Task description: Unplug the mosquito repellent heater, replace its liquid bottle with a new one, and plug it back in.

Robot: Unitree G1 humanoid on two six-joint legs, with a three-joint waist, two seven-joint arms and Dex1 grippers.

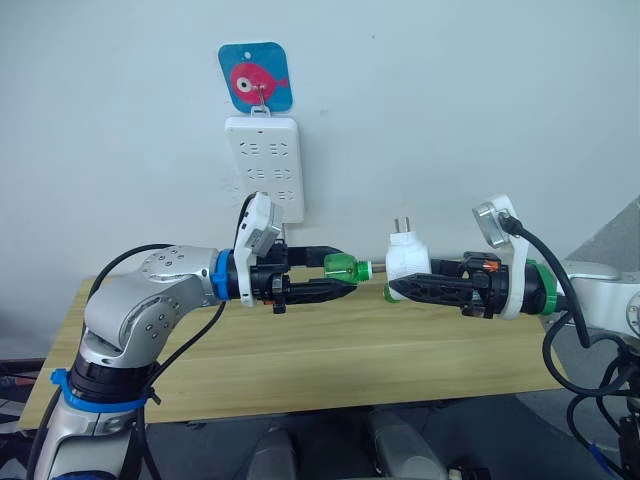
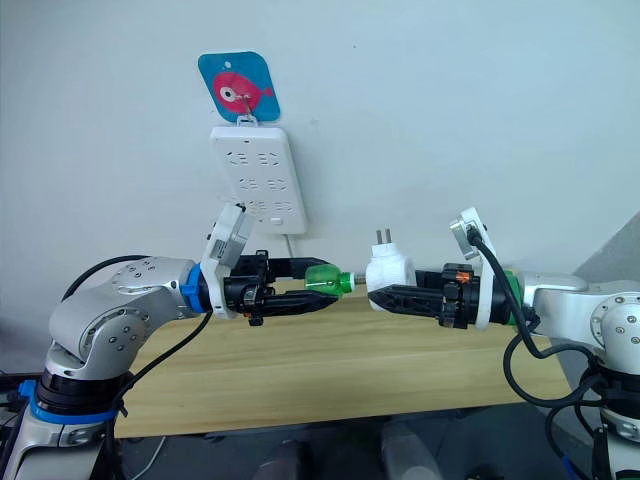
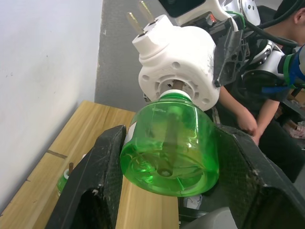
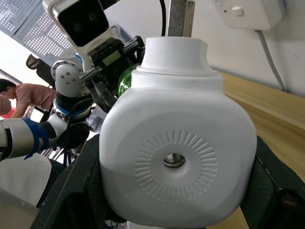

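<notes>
The mosquito repellent heater (image 1: 408, 262), a small white unit with its two pins pointing up, hangs in the air above the table with my right gripper (image 1: 400, 274) shut on it. Facing it from the left is a green liquid bottle (image 1: 342, 267), lying sideways with my left gripper (image 1: 345, 271) shut around it. In the left wrist view the bottle's (image 3: 167, 152) neck sits right at the round socket of the heater (image 3: 176, 62), its wick reaching into the hole. The right wrist view looks at the heater's round vent (image 4: 175, 160).
A tall white power strip (image 1: 265, 165) hangs on the wall under a blue fish hook, above the wooden table (image 1: 300, 360). Another green bottle (image 3: 64, 181) lies on the table near the wall. A person's hand (image 3: 248, 121) shows behind the right arm.
</notes>
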